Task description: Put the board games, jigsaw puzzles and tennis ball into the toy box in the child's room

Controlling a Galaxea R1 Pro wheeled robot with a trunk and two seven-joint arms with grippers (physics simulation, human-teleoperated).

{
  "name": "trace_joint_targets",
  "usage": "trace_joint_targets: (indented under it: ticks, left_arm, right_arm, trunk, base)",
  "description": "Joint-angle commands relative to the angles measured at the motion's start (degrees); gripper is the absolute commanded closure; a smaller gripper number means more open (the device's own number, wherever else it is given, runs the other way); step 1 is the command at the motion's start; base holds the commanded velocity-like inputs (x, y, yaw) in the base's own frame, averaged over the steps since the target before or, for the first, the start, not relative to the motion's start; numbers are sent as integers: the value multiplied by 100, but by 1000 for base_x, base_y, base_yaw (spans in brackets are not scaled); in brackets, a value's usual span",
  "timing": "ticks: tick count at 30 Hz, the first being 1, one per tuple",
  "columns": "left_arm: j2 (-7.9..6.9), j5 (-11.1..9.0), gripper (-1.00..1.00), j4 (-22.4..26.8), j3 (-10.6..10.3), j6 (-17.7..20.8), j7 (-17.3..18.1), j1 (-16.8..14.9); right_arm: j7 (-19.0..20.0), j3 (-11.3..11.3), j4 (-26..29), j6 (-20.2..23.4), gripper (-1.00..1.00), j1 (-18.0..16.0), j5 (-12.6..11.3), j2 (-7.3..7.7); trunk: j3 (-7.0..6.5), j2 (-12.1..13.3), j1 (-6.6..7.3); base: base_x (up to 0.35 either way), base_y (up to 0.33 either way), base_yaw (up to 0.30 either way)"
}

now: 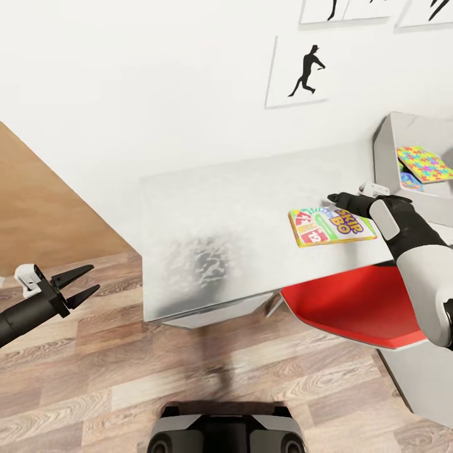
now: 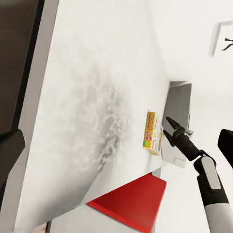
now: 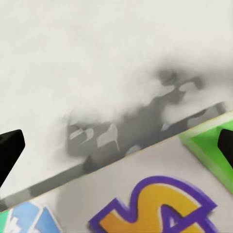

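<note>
Nearest, the left gripper (image 1: 83, 284) hangs over the wood floor (image 1: 94, 377), fingers spread, empty, well apart from the table (image 1: 214, 214). A red chair (image 1: 352, 308) sits tucked under the table's near edge. On the tabletop the Skip-Bo box (image 1: 330, 226) lies flat, close to that edge. The right gripper (image 2: 171, 132) hovers above it, fingers parted, not yet gripping. Beyond stands the toy box (image 1: 393, 135), a jigsaw puzzle (image 1: 425, 162) inside.

Risk: a shallow pinch could push the box off the near edge. The left half of the tabletop offers open room.
</note>
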State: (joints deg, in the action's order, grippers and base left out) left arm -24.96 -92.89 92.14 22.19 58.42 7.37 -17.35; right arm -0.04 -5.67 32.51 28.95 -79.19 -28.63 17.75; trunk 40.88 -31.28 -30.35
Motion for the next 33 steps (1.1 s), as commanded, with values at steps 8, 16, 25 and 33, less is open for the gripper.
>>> trace_joint_targets:
  ticks: [8,16,25,33]
  left_arm:
    - [0,57,-100,-3,25,23,78,-5]
    - [0,54,-100,-2,36,22,149,-6]
    - [-1,55,-100,-2,40,21,270,-6]
    - [0,55,-100,-2,38,21,335,-6]
  right_arm:
    - [-3,-35,-501,29,-100,1,-65,-7]
    - [-4,-33,-500,31,-100,2,-64,-30]
    - [-5,-28,-496,32,-100,4,-65,-40]
    - [13,-26,-437,35,-100,8,-66,-41]
  trunk:
    - [6,-5,-3]
    - [6,-5,-3]
    - [6,-5,-3]
    - [6,-5,-3]
  base:
    - [-55,-1,0]
    - [-177,0,0]
    - [-226,0,0]
    - [-62,0,0]
